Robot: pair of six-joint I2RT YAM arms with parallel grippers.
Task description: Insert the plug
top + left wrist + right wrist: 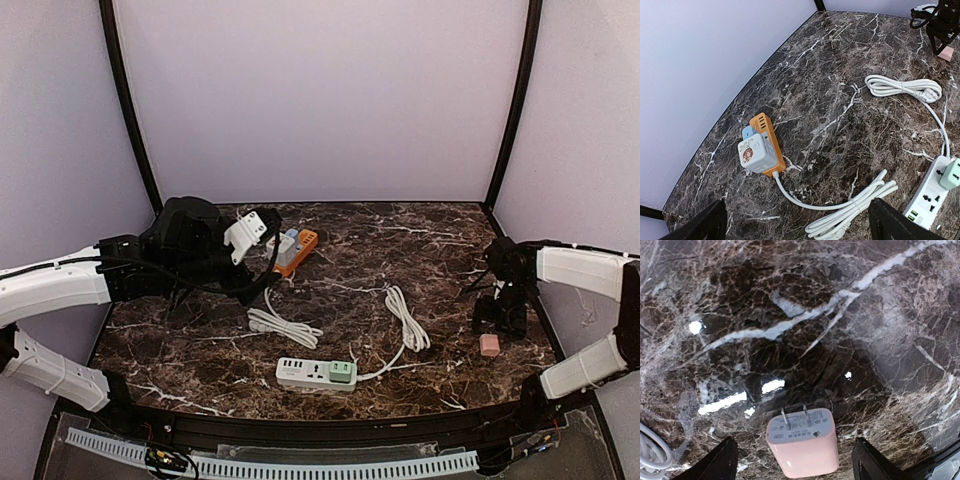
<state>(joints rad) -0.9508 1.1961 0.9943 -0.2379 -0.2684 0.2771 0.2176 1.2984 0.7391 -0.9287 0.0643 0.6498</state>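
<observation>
One pink plug [489, 345] lay on the bench [400, 250] at near right, two prongs showing. My right hand [498, 322] sat over it, fingers [715, 460] spread either side, not touching. My left hand [250, 235] was wide and empty at far left. Two power strips: orange strip [298, 251] far left, white strip [314, 373] near centre, carrying one green adapter [342, 372]. Two coiled white cords: left cord [285, 327], right cord [408, 320].

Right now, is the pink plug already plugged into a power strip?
No, the pink plug lies loose on the table with its prongs bare.
</observation>
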